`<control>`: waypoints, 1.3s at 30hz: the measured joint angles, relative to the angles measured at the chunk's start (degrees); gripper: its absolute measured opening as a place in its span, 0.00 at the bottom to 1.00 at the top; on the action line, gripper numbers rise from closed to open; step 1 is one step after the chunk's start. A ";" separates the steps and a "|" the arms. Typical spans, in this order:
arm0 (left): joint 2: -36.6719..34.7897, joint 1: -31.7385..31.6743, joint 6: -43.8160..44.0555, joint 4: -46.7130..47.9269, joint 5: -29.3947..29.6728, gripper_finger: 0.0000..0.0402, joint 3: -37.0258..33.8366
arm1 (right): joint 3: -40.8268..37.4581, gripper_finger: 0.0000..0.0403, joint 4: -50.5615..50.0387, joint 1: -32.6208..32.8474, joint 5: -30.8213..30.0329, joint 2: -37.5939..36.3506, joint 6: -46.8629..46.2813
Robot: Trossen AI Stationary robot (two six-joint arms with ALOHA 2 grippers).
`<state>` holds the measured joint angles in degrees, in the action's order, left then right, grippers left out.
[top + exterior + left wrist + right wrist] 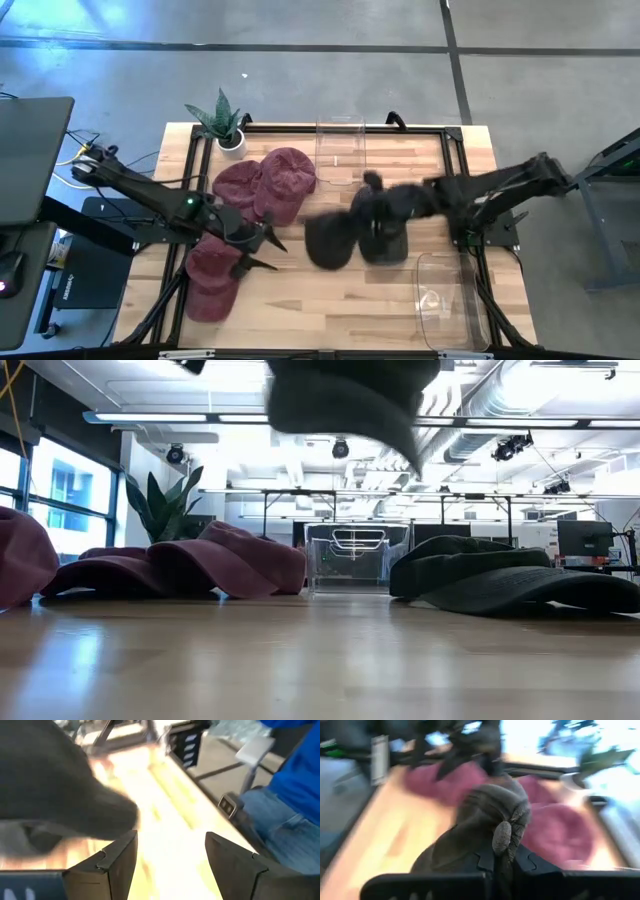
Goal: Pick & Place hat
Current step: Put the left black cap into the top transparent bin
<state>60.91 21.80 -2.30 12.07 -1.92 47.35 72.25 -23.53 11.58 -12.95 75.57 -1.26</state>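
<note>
A dark grey hat (330,240) hangs from my right gripper (378,203), which is shut on it above the table's middle. In the low view the hat (345,400) floats at the top, clear of the wood. Another black hat (388,245) lies flat on the table just right of it. Three maroon hats (265,185) (210,275) lie on the table's left part. My left gripper (268,243) is open and hovers between the maroon hats and the lifted hat, touching nothing. My right gripper pinches the dark hat's crown beside its top button (501,838) between the two fingers (482,862), in a bunched fold of cloth. It comes from the table's right side. The hat is lifted clear and droops toward the table's left beyond the fingers.
A clear bin (340,150) stands at the far edge and a second clear bin (445,295) at the near right corner. A potted plant (225,125) sits at the far left corner. A person in blue (295,795) sits beyond the table's edge.
</note>
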 joint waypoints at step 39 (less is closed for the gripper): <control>13.66 0.72 7.07 1.41 7.14 0.56 -0.22 | -0.04 0.03 9.02 -41.25 16.48 16.72 55.80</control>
<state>74.56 22.52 4.77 13.47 5.21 47.13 72.20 -14.51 -29.67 3.53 92.28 54.55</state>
